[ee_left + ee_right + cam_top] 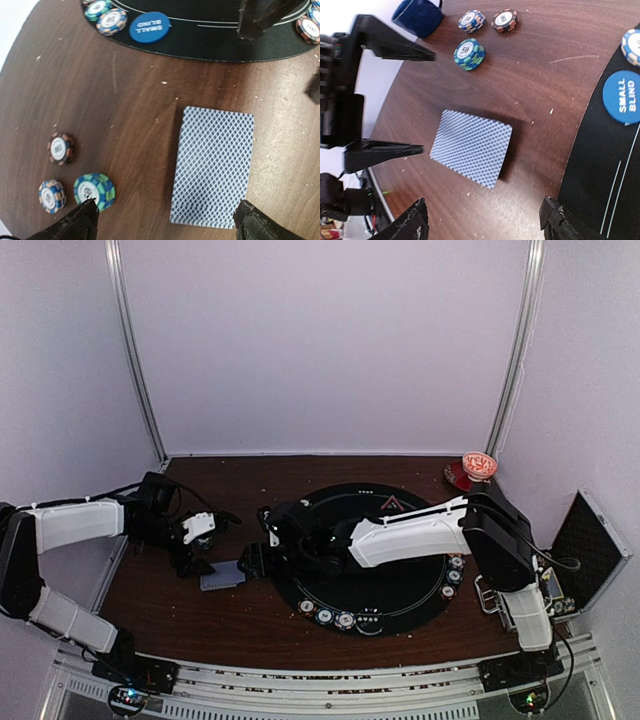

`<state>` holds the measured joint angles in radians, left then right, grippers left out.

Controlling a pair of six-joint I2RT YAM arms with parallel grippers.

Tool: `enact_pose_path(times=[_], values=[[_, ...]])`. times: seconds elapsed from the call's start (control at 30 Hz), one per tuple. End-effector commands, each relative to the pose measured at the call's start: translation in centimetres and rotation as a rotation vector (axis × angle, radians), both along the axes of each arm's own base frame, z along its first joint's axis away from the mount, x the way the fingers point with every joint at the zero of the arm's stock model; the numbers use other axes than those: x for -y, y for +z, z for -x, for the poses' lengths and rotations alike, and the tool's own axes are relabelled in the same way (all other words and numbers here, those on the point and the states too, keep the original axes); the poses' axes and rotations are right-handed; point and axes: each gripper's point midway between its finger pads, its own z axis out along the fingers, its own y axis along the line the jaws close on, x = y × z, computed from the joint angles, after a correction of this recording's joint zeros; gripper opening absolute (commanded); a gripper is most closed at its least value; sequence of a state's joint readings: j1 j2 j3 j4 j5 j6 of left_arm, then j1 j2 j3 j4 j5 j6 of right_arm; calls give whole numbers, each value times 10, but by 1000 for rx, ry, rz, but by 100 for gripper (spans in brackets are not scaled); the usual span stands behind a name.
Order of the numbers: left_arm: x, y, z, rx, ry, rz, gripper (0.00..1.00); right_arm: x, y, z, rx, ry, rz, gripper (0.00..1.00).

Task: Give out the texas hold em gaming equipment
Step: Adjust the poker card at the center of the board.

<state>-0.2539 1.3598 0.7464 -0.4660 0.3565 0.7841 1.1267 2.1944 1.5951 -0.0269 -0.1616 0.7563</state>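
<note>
A deck of blue-backed playing cards (pixel 212 167) lies face down on the brown table, left of the round black mat (pixel 400 585). My left gripper (pixel 167 225) hangs open just over the deck's near end. One of its fingertips (pixel 82 220) is beside a teal chip (pixel 94 191). My right gripper (pixel 485 227) is open with nothing in it, between the deck (pixel 471 147) and the mat's edge. Two more chips (pixel 52 196) (pixel 61 148) lie behind the deck. A blue "small blind" disc (pixel 149 27) rests on the mat. The red triangle marker (pixel 390 503) sits at the mat's far side.
More chips line the mat's near rim (pixel 325 617) and right rim (pixel 455 575). A red-patterned cup and saucer (pixel 478 468) stand at the back right. An open metal case (pixel 590 550) sits off the table's right edge. A dark blue round thing (pixel 417 15) is near the loose chips.
</note>
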Motion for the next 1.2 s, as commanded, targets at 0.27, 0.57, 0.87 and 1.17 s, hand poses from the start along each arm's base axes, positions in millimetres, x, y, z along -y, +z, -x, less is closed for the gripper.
enact_pose_path(times=[0.27, 0.57, 0.87, 1.17], values=[[-49, 10, -13, 45, 195, 52, 98, 18, -31, -43, 215, -175, 373, 73], [-79, -27, -18, -18, 305, 33, 98, 29, -40, -58, 325, -245, 511, 74], [-83, -40, -15, -26, 305, 4, 98, 19, -55, -60, 343, -238, 546, 79], [-83, -50, -14, -54, 288, -13, 98, 4, -70, -51, 328, -185, 542, 83]])
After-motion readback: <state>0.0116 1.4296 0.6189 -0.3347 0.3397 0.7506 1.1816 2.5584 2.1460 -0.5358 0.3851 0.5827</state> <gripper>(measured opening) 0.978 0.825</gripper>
